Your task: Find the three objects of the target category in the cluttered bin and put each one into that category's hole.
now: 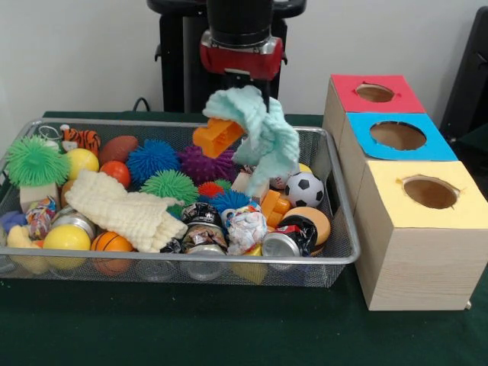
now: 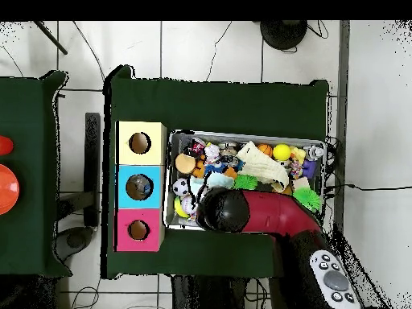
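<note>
A dark green cloth covers the table (image 1: pixel 229 328); behind it stands a plain pale wall, and the overhead view shows a light tiled floor around the table.

At the left, a wire bin (image 1: pixel 347 221) holds a jumble: a green spiky ball (image 1: pixel 34 160), a cream cloth (image 1: pixel 126 210), a yellow ball (image 1: pixel 66 237), a soccer ball (image 1: pixel 304 189).

Above the bin's back right part the gripper (image 1: pixel 245 88) hangs from the arm with a mint cloth (image 1: pixel 263 137) clamped in it, clear of the pile. The cloth droops lengthwise, its long axis near vertical, lower end pointing down toward the soccer ball. An orange block (image 1: pixel 216 136) sits just beside its left edge.

Right of the bin, touching it, stand three wooden boxes: red (image 1: pixel 374 93), blue (image 1: pixel 398 136), yellow (image 1: pixel 427 194), each with a round hole on top.
</note>
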`<control>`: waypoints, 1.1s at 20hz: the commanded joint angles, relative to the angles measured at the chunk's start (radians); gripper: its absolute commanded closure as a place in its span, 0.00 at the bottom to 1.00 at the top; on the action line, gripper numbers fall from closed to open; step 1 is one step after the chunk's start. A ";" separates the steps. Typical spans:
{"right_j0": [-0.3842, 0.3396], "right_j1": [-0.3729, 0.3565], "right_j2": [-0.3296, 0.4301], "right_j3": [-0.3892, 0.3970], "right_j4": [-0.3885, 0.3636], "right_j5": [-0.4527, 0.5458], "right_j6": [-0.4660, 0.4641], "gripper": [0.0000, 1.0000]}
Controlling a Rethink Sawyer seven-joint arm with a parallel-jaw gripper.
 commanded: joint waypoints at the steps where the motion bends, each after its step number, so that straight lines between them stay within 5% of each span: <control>1: 0.057 0.101 -0.036 -0.059 0.060 -0.033 0.191 1.00; 3: 0.069 0.110 -0.050 -0.063 0.048 -0.064 0.183 1.00; 4: 0.066 0.113 -0.052 -0.058 0.043 -0.099 0.162 0.00; 7: 0.036 0.112 -0.027 -0.034 0.041 -0.149 0.139 0.00; 22: 0.018 0.054 -0.046 -0.046 0.025 -0.011 0.051 0.00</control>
